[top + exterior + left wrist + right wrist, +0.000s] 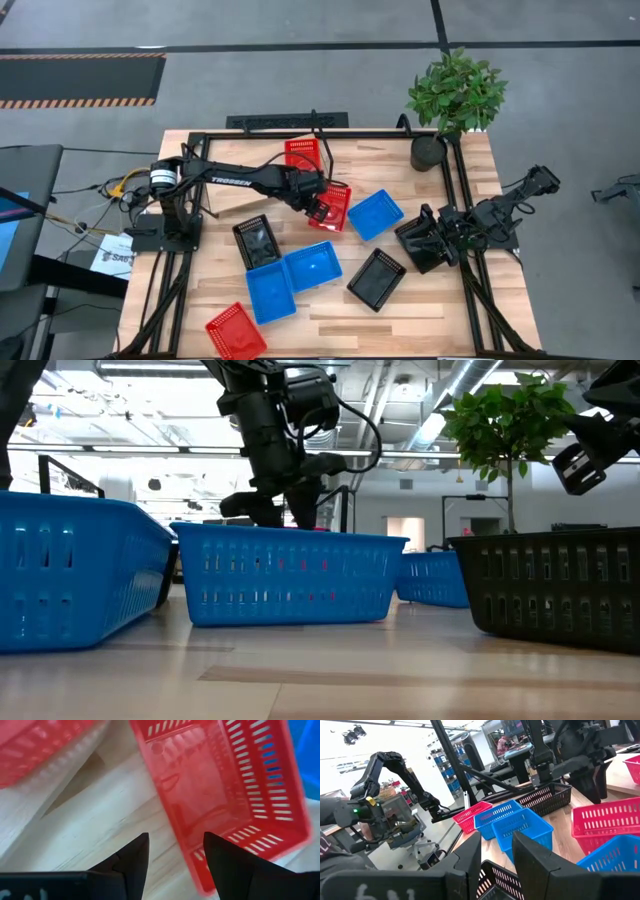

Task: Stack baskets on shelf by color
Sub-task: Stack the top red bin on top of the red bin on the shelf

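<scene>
My left gripper [318,207] is open at a red basket [337,207] lying on the table in front of the shelf [238,203]. In the left wrist view its fingers stand on either side of that basket's long wall [186,851]. A second red basket [303,155] sits on the shelf, and a third [237,330] is near the table's near edge. Blue baskets [376,214] [314,266] [269,292] and black ones [257,241] [376,279] rest flat on the table. My right gripper [496,855] is open above another black basket [495,880] at the right side. My left gripper [172,852] comes down from above with one finger [225,862] inside the red basket and the other [132,857] outside its long wall, near a corner. Whether either finger touches the wall I cannot tell.
A potted plant [455,95] stands at the far right corner. Black frame rails [465,200] run along the table's sides. In the low view a blue basket [290,575] hides the left gripper's tips. Bare wood lies along the near edge [400,330].
</scene>
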Robot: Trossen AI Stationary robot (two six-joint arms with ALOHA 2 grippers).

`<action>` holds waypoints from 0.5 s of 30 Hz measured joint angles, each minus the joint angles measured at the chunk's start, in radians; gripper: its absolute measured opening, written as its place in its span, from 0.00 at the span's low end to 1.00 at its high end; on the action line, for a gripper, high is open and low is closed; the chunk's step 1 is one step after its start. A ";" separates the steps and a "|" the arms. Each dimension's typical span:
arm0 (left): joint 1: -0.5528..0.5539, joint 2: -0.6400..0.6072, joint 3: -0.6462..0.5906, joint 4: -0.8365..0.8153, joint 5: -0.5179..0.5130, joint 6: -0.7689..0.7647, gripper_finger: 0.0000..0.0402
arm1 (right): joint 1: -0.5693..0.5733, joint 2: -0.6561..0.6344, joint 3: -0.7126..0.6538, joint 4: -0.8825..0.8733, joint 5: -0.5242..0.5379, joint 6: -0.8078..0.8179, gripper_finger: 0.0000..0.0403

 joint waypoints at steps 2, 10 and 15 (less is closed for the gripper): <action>0.000 0.016 0.000 0.001 -0.001 -0.001 0.44 | 0.000 0.000 0.000 0.000 0.000 0.000 0.33; -0.005 0.052 -0.001 0.022 -0.009 -0.007 0.38 | 0.000 0.000 0.000 -0.001 0.000 0.000 0.33; -0.005 0.048 -0.001 0.022 -0.012 -0.017 0.17 | 0.000 0.000 0.000 -0.001 0.000 0.000 0.33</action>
